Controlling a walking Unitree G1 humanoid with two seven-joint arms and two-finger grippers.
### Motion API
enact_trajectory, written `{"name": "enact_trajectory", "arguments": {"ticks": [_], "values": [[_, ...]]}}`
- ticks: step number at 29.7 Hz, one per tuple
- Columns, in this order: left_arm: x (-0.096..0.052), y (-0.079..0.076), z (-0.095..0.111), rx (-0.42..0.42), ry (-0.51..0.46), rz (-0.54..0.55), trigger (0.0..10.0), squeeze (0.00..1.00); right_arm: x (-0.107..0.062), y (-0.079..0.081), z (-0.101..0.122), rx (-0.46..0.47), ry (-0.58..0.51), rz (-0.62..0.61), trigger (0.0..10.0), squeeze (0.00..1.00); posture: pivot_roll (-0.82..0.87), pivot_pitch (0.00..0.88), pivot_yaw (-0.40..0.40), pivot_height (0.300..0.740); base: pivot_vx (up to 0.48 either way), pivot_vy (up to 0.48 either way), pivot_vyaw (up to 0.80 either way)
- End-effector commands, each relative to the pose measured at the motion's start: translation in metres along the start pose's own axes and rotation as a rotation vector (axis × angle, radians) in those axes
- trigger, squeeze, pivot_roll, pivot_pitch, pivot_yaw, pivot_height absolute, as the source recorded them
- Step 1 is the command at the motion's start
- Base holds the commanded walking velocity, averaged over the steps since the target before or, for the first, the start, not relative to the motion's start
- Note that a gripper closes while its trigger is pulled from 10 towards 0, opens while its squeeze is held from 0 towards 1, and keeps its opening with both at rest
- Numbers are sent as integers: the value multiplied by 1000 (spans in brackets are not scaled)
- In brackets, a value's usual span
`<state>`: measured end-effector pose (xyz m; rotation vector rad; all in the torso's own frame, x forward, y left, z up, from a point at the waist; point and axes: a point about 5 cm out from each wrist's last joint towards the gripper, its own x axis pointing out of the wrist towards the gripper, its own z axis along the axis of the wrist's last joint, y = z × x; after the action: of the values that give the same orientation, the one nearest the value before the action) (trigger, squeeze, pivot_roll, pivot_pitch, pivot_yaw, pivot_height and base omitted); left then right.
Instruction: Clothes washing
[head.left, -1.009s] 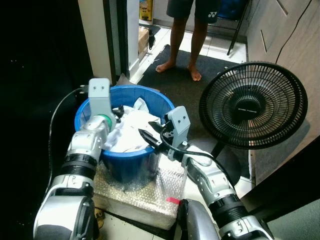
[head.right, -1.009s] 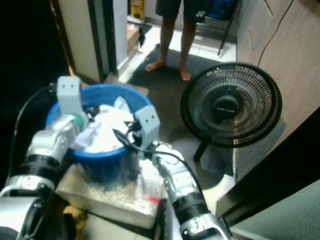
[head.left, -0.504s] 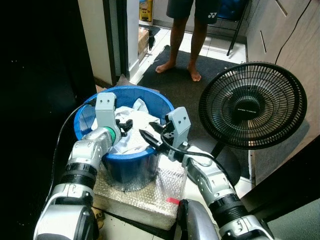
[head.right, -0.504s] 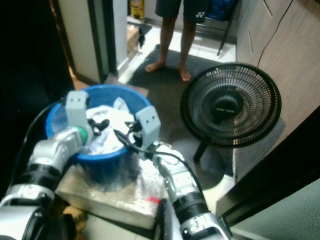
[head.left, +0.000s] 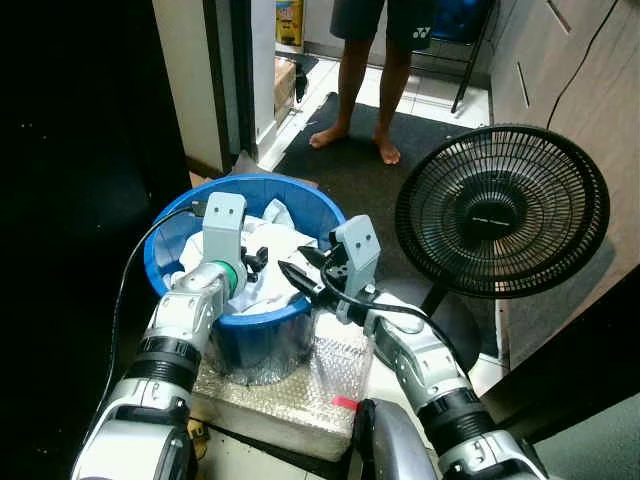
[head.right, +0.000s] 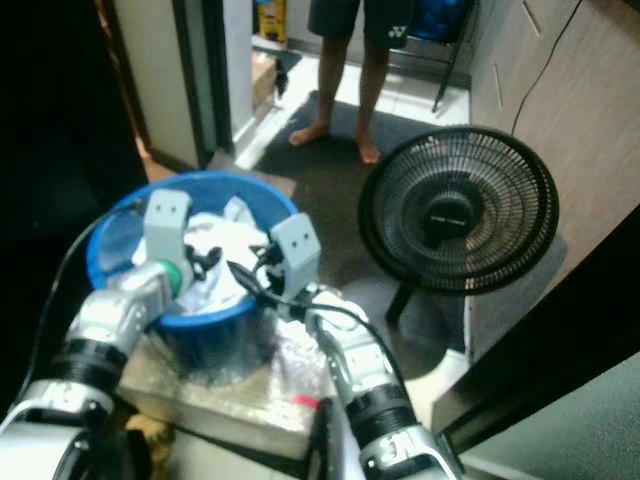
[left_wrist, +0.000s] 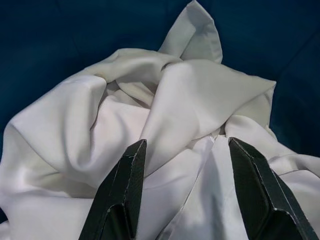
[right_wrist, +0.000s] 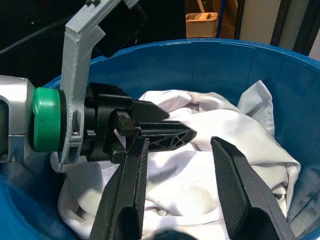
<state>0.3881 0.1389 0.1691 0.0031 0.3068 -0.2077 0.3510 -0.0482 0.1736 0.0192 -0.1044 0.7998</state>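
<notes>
Two grippers over the blue tub (head.left: 300, 312), which sits on a bubble-wrapped block (head.left: 290, 395). Left gripper (left_wrist: 185, 200) hangs above the white cloth (left_wrist: 165, 115) piled inside, fingers spread and holding nothing. Right gripper (right_wrist: 180, 195) at the near rim, fingers apart too. Fan (head.left: 502, 210) beside; a person's bare feet (head.left: 355, 140) beyond.
</notes>
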Motion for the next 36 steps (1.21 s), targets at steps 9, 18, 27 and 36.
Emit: {"name": "enact_trajectory", "arguments": {"ticks": [9, 18, 27, 36], "values": [[-10, 29, -84, -16, 316, 43, 10000, 0, -4, -4, -14, 29, 53, -29, 10000, 0, 72, 166, -44, 486, 0, 0, 0], [-12, 33, -88, -4, 326, 55, 10000, 0, -3, -4, -13, 29, 46, -28, 10000, 0, 72, 165, -41, 486, 0, 0, 0], [-12, 20, -89, 14, 311, -28, 0, 0, -4, -5, -13, 32, 40, -34, 10000, 0, 70, 169, -40, 486, 0, 0, 0], [-11, 14, -85, 15, 289, -62, 0, 0, -3, -5, -12, 34, 34, -34, 10000, 0, 71, 168, -41, 486, 0, 0, 0]]}}
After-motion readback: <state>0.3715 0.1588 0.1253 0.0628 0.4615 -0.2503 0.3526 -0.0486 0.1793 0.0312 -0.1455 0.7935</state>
